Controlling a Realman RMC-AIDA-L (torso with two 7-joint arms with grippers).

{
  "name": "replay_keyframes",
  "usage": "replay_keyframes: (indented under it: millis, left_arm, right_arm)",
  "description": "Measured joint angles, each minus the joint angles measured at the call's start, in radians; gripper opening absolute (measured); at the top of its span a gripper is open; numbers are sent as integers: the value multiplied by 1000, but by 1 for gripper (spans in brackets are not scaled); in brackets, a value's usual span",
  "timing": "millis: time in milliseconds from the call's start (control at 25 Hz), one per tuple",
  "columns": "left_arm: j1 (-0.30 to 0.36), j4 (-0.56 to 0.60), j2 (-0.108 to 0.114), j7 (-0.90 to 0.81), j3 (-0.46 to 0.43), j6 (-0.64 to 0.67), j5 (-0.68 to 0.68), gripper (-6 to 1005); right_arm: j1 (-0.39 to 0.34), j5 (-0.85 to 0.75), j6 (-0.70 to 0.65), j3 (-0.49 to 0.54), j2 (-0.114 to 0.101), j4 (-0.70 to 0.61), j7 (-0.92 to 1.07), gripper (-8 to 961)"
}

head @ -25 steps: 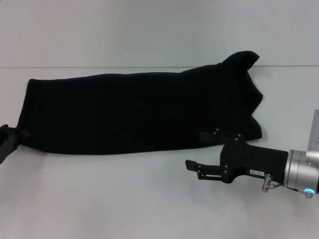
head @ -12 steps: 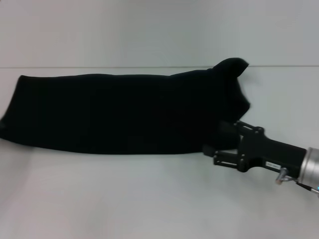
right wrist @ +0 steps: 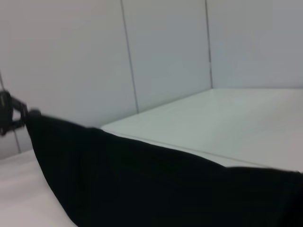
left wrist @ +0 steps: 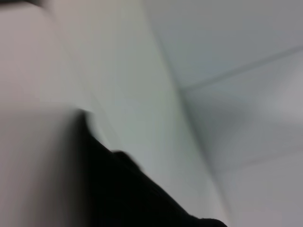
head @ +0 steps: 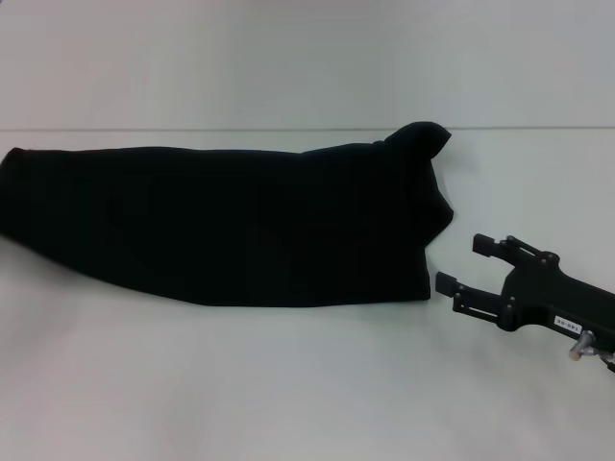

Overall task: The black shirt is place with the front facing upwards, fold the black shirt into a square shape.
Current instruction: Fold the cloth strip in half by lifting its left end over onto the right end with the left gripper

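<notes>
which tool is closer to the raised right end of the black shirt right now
Right. The right tool sits open just beside that end of the black shirt, not touching. The left tool is at the shirt's far end.

- A white table (head: 288, 384) is filling the head view.
- The table top (head: 288, 58) is going on behind a thin line across the upper third.
- Wall panels with 2 dark vertical seams (right wrist: 130, 61) are showing in the right wrist view.
</notes>
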Motion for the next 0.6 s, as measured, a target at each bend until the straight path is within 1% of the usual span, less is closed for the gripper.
replay_keyframes:
  millis: [80, 200, 280, 360, 400, 440, 480, 560, 600]
  left_arm:
    - [-38, -1, -2, 0, -11, 39, -11, 39]
    - [-110, -8, -10, 2, -1, 58, -22, 39]
    - [-182, -25, -17, 12, 17, 62, -23, 39]
    - [-262, -46, -30, 30, 39, 58, -23, 39]
    - [-299, -53, -39, 38, 51, 55, -23, 39]
    - [-344, -57, -54, 44, 67, 45, -23, 40]
    - [-375, -59, -67, 48, 83, 40, -23, 40]
    - [-451, -59, -107, 51, 141, 19, -23, 40]
    - [-475, -58, -121, 52, 165, 15, -23, 40]
  right_arm:
    - [-11, -2, 9, 2, 0, 0, 1, 904]
    - [-31, -3, 16, 2, 0, 1, 3, 905]
    - [-44, -3, 18, 2, 0, 2, 13, 905]
    - [-59, -3, 25, 2, -1, 2, 28, 905]
    - [-65, -3, 28, 2, -2, 2, 32, 905]
    - [-73, -3, 32, 2, -3, 2, 35, 905]
    - [-77, -2, 33, 2, -3, 3, 35, 905]
    - [-86, -1, 34, 3, -5, 6, 36, 905]
    - [-88, 0, 35, 4, -5, 9, 38, 905]
